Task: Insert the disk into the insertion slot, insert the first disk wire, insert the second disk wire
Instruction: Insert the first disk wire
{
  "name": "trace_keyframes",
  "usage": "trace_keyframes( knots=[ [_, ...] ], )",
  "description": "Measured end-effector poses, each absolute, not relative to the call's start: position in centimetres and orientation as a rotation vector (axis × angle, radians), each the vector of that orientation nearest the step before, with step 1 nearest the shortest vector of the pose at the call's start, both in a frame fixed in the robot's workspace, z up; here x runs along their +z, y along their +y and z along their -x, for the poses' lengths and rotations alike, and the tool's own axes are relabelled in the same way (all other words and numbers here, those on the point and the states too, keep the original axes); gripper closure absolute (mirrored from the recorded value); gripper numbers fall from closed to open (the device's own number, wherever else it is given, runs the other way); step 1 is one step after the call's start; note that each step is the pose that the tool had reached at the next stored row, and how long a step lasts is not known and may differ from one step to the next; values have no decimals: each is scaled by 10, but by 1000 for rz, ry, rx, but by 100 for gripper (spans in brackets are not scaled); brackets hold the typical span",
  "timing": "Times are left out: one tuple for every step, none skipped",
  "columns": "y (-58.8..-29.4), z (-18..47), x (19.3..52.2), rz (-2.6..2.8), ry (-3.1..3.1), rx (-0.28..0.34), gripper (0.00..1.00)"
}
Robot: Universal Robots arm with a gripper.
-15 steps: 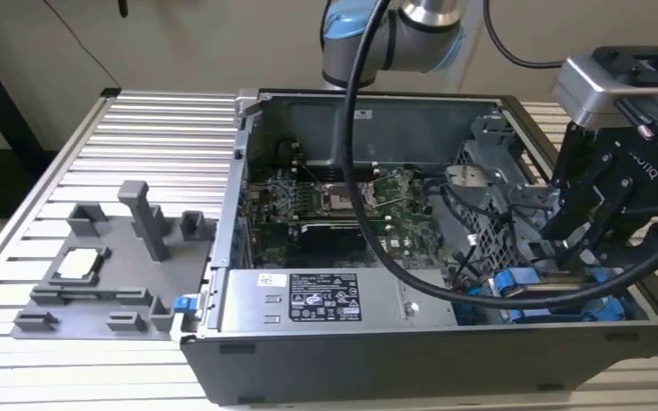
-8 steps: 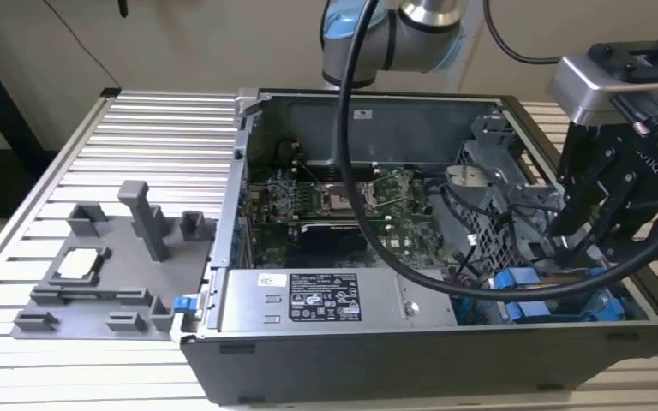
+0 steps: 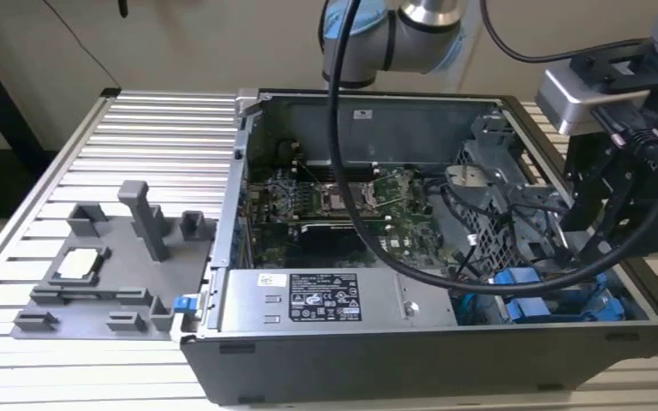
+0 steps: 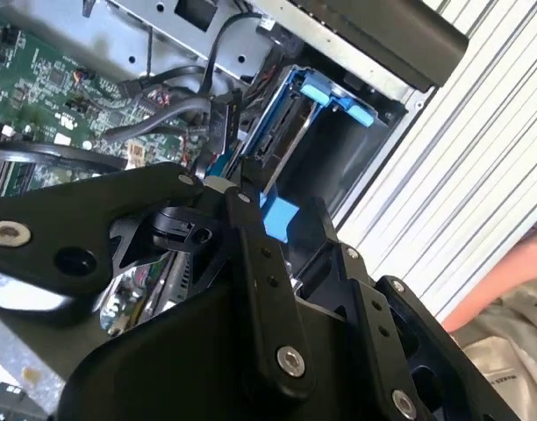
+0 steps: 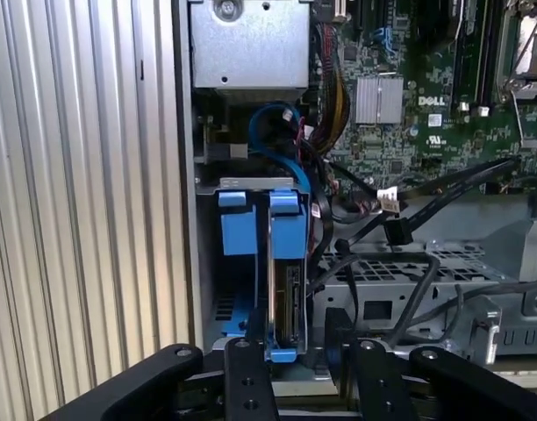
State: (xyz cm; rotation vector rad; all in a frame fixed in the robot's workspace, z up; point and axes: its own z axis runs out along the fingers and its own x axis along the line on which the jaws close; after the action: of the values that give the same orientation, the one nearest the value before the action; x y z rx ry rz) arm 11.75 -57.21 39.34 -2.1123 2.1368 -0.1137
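Observation:
The disk stands on edge in its blue carrier inside the insertion slot. Its blue end is level with the neighbouring blue carrier. My gripper straddles the disk's near end, open. One finger lies against the blue frame and the other stands a little off it. In the second wrist view the gripper has the blue carrier end between its fingers. A black-plugged wire hangs loose beside the cage. In the exterior view the gripper reaches down into the case's drive cage.
The grey power-supply box sits beside the cage, with the green motherboard behind it. Black cables cross the perforated bracket. A grey fixture lies on the slatted table. A person's hand is near the case's outer side.

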Motion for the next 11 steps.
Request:
trace_keyframes(
  knots=[
    [-571, -117, 394, 2111, 2133, -119, 60],
    [-570, -117, 395, 2110, 2130, -123, 60],
    [-569, -117, 396, 2109, 2127, -127, 60],
    [-568, -116, 397, 2107, 2124, -131, 60],
    [-566, -116, 397, 2105, 2121, -136, 60],
    [-564, -115, 397, 2103, 2117, -143, 60],
    [-561, -114, 397, 2100, 2114, -150, 60],
    [-559, -113, 397, 2099, 2114, -151, 60],
    [-556, -113, 397, 2099, 2114, -151, 60],
    [-553, -112, 397, 2099, 2113, -152, 60],
    [-551, -112, 397, 2102, 2112, -159, 60]
  ],
)
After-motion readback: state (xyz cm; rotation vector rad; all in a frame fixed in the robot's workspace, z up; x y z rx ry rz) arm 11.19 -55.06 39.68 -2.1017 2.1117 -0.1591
